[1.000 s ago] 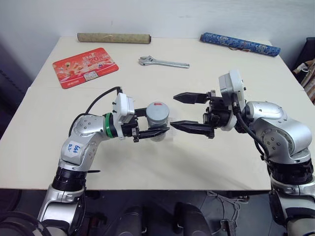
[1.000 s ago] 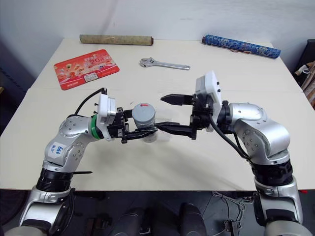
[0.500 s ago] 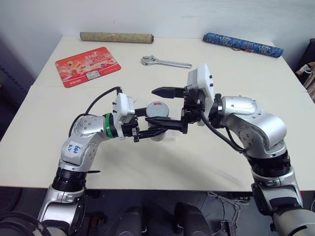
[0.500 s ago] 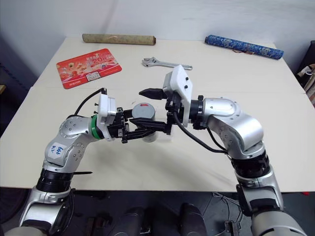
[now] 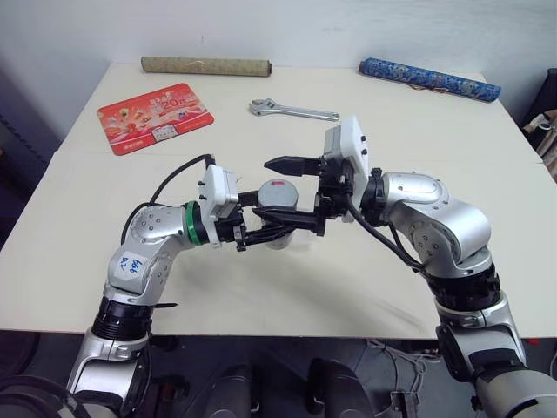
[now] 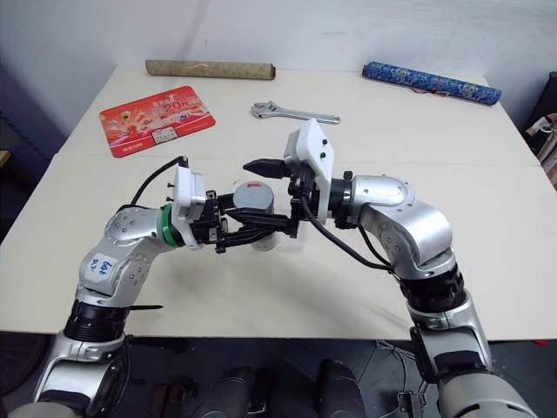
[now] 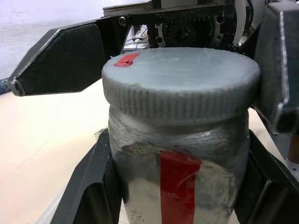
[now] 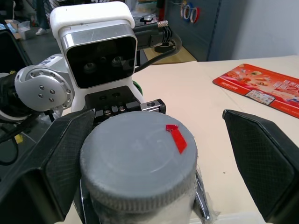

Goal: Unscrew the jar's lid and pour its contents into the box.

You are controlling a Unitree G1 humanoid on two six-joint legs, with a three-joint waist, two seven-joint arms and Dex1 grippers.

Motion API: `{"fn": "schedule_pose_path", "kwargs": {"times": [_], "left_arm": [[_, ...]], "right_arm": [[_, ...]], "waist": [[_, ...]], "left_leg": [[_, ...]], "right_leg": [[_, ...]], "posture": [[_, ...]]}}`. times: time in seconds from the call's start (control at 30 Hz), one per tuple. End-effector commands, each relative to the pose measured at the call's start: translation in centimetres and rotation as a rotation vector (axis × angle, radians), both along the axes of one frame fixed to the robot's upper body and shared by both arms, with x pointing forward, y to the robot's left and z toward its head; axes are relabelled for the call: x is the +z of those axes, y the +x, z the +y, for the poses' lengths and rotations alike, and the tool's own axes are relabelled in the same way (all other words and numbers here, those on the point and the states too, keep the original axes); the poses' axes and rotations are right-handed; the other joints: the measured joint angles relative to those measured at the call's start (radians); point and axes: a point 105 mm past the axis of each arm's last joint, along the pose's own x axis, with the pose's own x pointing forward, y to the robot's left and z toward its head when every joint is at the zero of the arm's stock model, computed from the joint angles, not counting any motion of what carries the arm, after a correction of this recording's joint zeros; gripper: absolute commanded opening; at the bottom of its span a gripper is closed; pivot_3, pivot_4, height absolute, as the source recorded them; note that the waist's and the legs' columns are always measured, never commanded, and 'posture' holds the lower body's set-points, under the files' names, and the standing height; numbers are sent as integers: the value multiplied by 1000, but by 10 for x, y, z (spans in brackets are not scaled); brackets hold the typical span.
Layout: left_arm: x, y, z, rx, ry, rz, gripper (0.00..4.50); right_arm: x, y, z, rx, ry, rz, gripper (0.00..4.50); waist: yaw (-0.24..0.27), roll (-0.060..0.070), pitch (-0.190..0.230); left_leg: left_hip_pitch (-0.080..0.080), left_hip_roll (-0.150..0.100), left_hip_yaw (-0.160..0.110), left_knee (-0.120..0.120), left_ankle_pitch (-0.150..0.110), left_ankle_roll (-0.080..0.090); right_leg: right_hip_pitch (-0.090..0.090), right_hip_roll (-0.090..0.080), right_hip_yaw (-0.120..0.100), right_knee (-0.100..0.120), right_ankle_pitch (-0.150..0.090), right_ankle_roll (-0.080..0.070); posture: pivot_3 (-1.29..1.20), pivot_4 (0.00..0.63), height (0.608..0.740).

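In the left eye view, the jar [image 5: 277,215] is held upright above the middle of the table [image 5: 365,287], clamped round its body by the left gripper [image 5: 280,228], which reaches in from nine o'clock. The lid [image 5: 276,191] is seated on the jar, marked with a small red patch. The right gripper [image 5: 285,187] comes in from three o'clock with its fingers spread wide, one finger beyond the lid at twelve o'clock and one in front at six; neither can be told to press the lid. A clear box is faintly seen under the jar, too indistinct to place. Farther back, a red card [image 5: 154,117] lies at ten o'clock, a wrench [image 5: 292,111] at twelve, a cardboard tube [image 5: 205,66] and a blue roll [image 5: 426,78] along the far edge.

In the left wrist view, the ribbed lid is seen screwed on above the red label stripe, with the right gripper's fingers [image 7: 60,60] standing on either side of it.

In the right wrist view, the lid sits between the spread black fingers, with a gap to the one on the red card's side.
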Motion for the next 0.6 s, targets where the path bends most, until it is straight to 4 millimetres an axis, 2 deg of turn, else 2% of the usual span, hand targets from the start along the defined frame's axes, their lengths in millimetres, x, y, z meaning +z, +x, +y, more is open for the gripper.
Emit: {"fn": "schedule_pose_path", "kwargs": {"times": [0.03, 0.27, 0.6], "left_arm": [[8, -9, -2, -26, -2, -55, 2415], [8, -9, -2, -24, -5, -56, 2415], [9, -8, -2, -23, 1, -57, 2415]], "right_arm": [[15, 1, -17, -22, 37, -31, 4457], [9, 4, -33, -30, 34, -1, 4457], [3, -1, -41, -21, 47, 19, 4457]], "waist": [[1, 0, 0], [0, 0, 0], [1, 0, 0]], "left_leg": [[0, 0, 0, 0, 0, 0], [0, 0, 0, 0, 0, 0], [0, 0, 0, 0, 0, 0]], "right_leg": [[0, 0, 0, 0, 0, 0], [0, 0, 0, 0, 0, 0], [0, 0, 0, 0, 0, 0]], "posture": [[0, 150, 740], [0, 150, 740], [0, 150, 740]]}}
